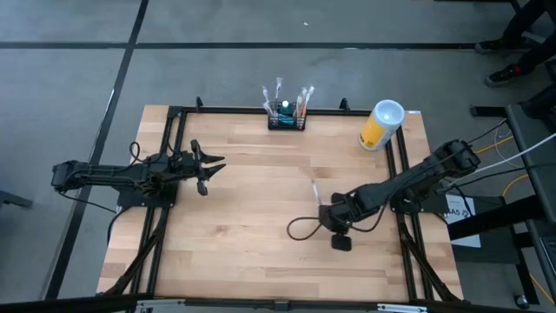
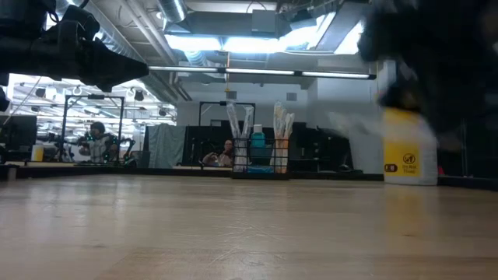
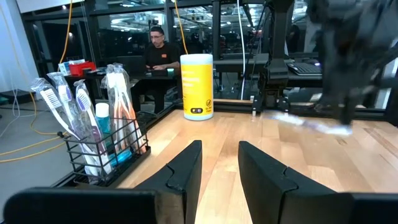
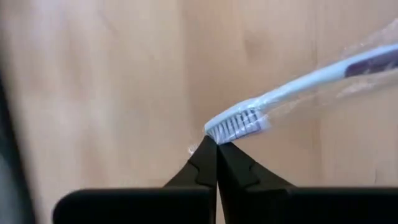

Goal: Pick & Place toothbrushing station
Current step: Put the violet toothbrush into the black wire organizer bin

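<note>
A: Where does the toothbrushing station (image 1: 286, 117) stand?

B: At the table's (image 1: 252, 243) far edge, near the middle, a black wire rack with wrapped toothbrushes upright in it. The yellow canister (image 1: 381, 125) stands well to its right.

A: And the right gripper (image 4: 217, 149)?

B: Low over the boards right of centre, its fingers pressed together. In the right wrist view the bristle end of a wrapped toothbrush (image 4: 298, 87) lies right at the tips; it is pinched between them.

A: The left gripper (image 1: 211, 171)?

B: It waits at the table's left side, fingers (image 3: 186, 171) spread, holding nothing
</note>
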{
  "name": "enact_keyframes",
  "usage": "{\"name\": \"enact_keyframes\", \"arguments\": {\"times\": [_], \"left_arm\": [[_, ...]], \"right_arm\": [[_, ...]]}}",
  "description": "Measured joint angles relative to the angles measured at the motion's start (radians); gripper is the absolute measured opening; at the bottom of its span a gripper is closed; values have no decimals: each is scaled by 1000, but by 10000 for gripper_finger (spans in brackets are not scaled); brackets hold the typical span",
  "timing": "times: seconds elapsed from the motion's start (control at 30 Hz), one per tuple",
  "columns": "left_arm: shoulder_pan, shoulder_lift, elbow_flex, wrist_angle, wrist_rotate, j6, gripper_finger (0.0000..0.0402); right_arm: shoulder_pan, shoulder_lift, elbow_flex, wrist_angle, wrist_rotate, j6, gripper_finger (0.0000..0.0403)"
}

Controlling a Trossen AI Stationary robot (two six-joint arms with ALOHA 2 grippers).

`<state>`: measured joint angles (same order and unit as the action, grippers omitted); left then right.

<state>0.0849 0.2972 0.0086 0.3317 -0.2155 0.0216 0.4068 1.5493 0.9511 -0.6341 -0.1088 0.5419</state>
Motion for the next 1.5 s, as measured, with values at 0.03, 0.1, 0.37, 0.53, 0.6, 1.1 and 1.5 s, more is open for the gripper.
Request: {"name": "enact_keyframes", "arguments": {"times": [0.03,0.1,0.37,0.53,0.6,1.1,1.5], "left_arm": [[0,0,0,0,0,0,100],[0,0,0,0,0,0,100],[0,0,0,0,0,0,100],[0,0,0,0,0,0,100],[0,0,0,0,0,0,100],[0,0,0,0,0,0,100],[0,0,0,0,0,0,100]], "right_arm": [[-5,-4,46,1,11,0,2],[-20,-6,146,23,47,3,2],[-185,-8,332,534,80,130,1],[-327,19,295,878,-8,214,1],[-384,34,272,986,-38,238,1],[-633,301,155,1903,68,705,0],[-663,440,155,2092,335,874,0]]}}
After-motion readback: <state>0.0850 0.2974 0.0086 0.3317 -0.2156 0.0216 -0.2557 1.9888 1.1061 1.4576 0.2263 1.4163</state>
